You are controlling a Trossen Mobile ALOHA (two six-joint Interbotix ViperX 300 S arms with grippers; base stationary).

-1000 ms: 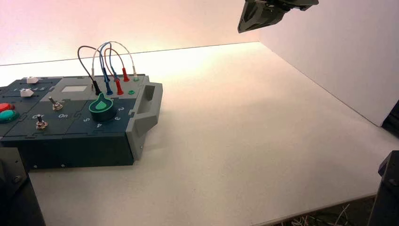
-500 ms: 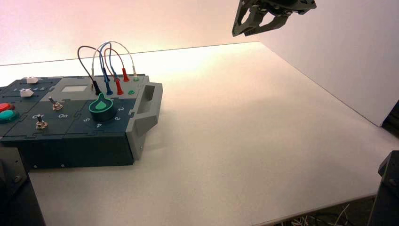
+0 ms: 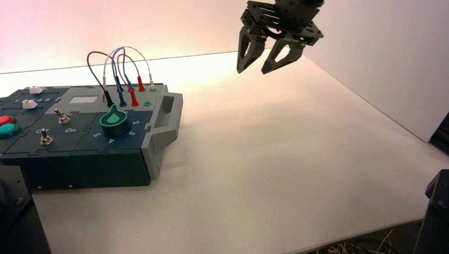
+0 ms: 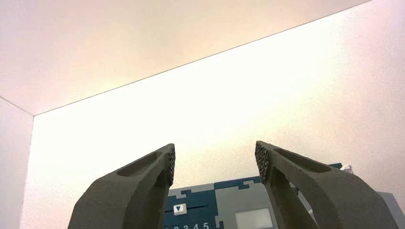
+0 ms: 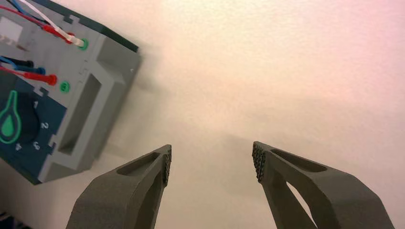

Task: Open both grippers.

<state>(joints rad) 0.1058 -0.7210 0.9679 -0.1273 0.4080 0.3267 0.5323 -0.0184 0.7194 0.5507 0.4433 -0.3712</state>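
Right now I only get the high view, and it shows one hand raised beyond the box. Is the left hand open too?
Observer: Yes. The left wrist view shows the left hand with its fingers spread wide and nothing between them.
Operator: What is it facing?
Observer: The bare table and the wall beyond the box.
Operator: Anything caught in the right hand?
Observer: No. The right hand is open over bare table, with the box's grey handle end off to one side.
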